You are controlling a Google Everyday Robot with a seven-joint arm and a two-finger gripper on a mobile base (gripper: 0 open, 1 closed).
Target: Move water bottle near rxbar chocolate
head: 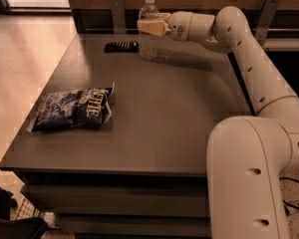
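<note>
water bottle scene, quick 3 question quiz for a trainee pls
1. In the camera view, which thing lies just left of the water bottle?
2. The gripper is: A) opening around the water bottle's upper part, at the far end of the table; B) above the chip bag; C) hanging beside the table.
3. True or false: the water bottle lies on its side.

Key: 1) rxbar chocolate. 2) A. 3) False, it stands upright.

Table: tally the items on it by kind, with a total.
Bottles: 1, the water bottle, gripper opening around its upper part, near the far edge of the table.
Snack bars: 1, the rxbar chocolate.
Chip bags: 1, the chip bag.
Total: 3.
</note>
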